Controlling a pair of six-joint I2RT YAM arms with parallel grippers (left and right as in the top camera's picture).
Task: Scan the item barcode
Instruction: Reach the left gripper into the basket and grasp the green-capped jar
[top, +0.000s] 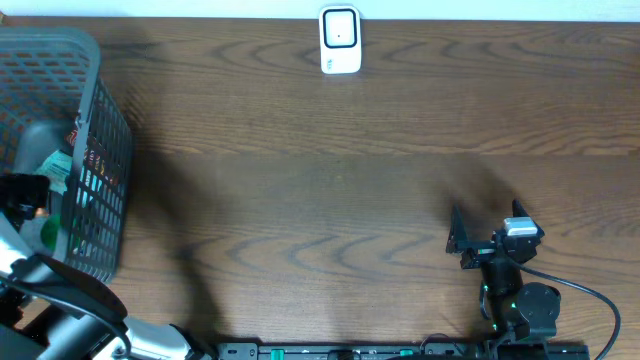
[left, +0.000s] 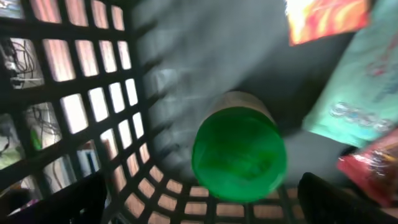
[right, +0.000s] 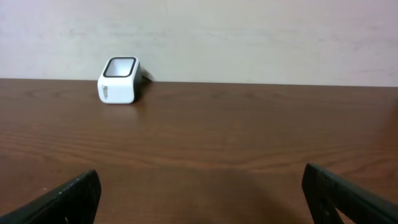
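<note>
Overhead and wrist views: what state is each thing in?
Basket: upright, holding items.
Green cap: on its container, in the basket.
Scanner: upright, nothing at it.
Left gripper: open, empty, inside the basket over the cap.
Right gripper: open, empty, facing the scanner.

A grey mesh basket (top: 105, 170) stands at the left end of the brown wood-grain worktop (top: 330, 200). A pale wall (right: 249, 37) rises behind.

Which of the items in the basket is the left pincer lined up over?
The round green-lidded container, centred under the open left pincer; the teal packet, orange packet and red packet lie off to one side.
</note>
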